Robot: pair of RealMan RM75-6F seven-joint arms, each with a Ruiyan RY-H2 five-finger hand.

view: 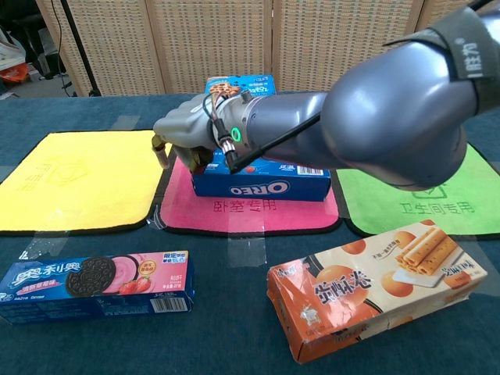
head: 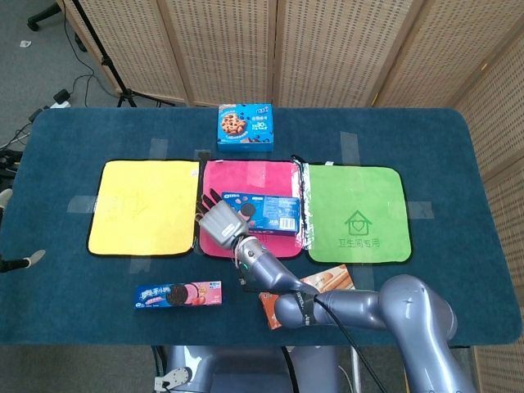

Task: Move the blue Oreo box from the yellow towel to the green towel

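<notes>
The right robot hand [view: 183, 133] has its fingers curled at the left end of the blue Oreo box [view: 269, 178], whether gripping it I cannot tell. The box lies on the pink towel [view: 250, 212]; the green towel [view: 437, 195] lies beyond its far end. Better to close firmly before lifting
</notes>
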